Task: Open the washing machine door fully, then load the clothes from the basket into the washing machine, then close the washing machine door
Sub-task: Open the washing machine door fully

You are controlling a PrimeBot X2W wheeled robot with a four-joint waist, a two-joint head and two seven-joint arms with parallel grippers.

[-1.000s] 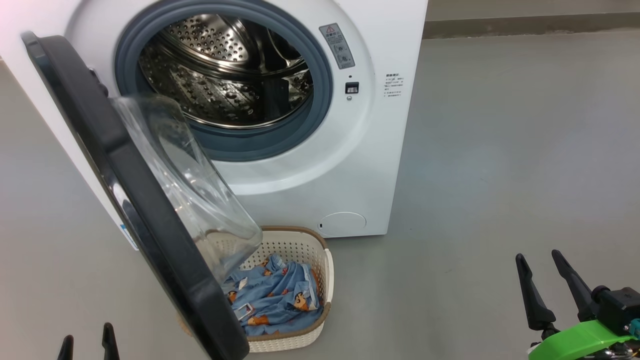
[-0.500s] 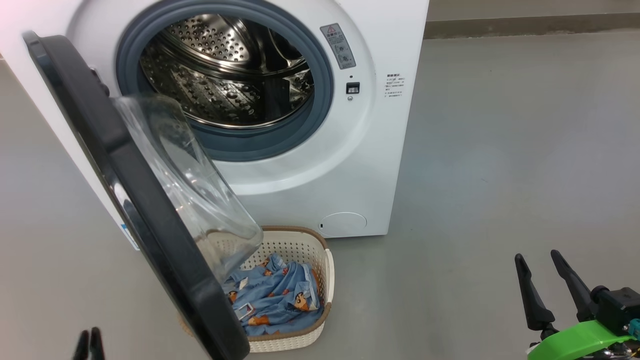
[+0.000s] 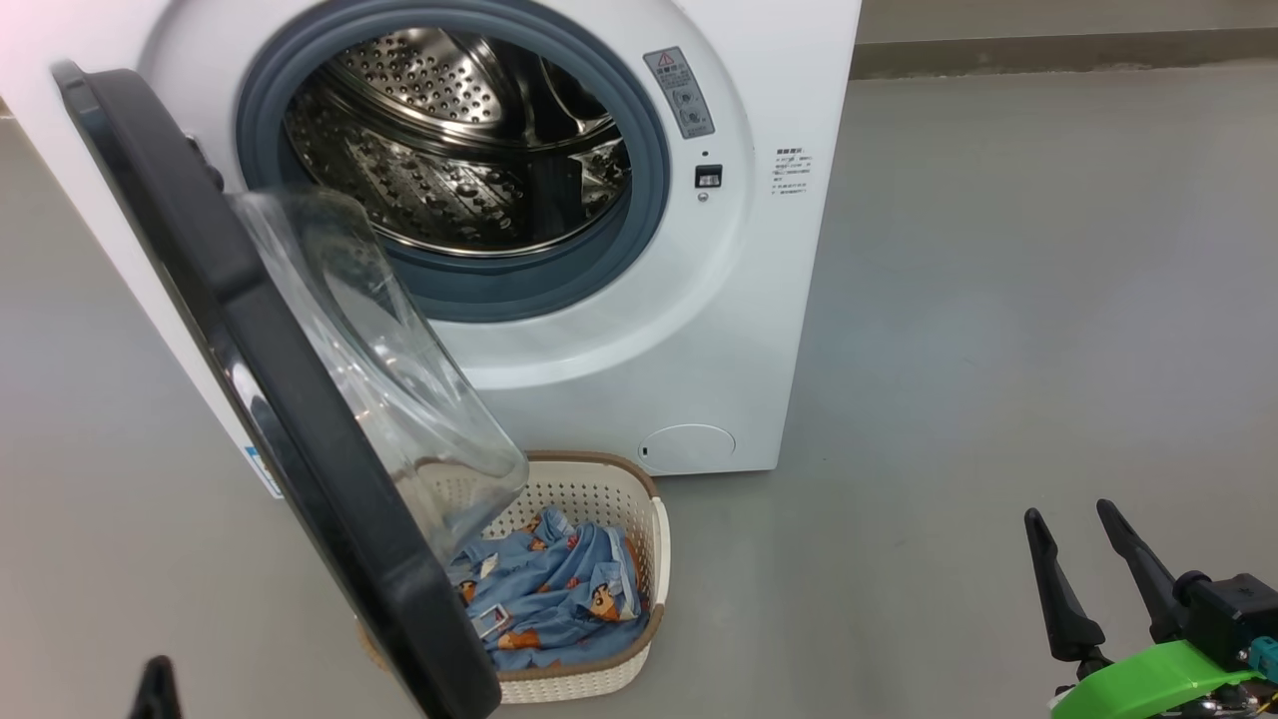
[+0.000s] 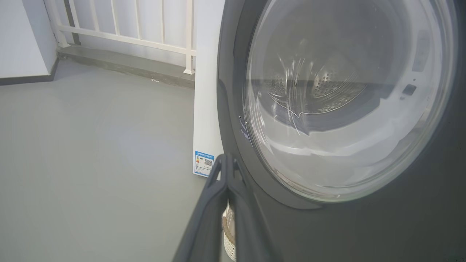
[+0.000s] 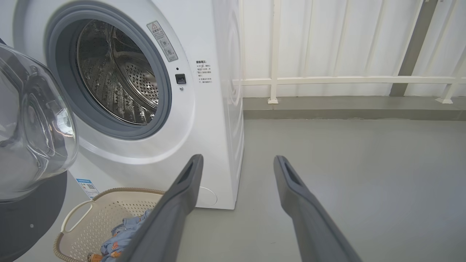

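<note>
The washing machine door [image 3: 265, 384] is standing open at centre left of the head view, angling out from its hinge side at upper left, its lower edge running off the bottom of the frame. One door: a wide glossy black rim and one bulging clear glass bowl [image 3: 384, 369]. Door and bowl are hiding the left part of the basket [image 3: 654, 549], which is sitting on the floor [image 3: 998, 300] at lower centre, just in front of the washing machine [image 3: 719, 330]. One basket: cream perforated plastic, rounded corners, brown woven-look rim. One handle loop is showing in the right wrist view.

The clothes [image 3: 564, 599] are lying crumpled inside it: thin light blue fabric with small orange-brown figures. The garments cannot be counted, as part of the heap is sitting behind the glass.

One white boxy machine, its top cut off by the upper edge. One perforated steel drum [image 3: 449, 150] is showing inside a grey rubber ring [image 3: 559, 285]. Label print is too small to read. One blue sticker [image 4: 204, 163] is sitting low on a white panel.

The left gripper [image 4: 226, 160] is pressing its two dark fingers tip to tip, gripping nothing, beside the door's lower left rim; whether it touches the rim cannot be told. The right gripper [image 3: 1068, 511], at lower right, is holding its two fingers spread wide and empty, well apart from the basket. A white railing [image 5: 327, 80] is running behind.
</note>
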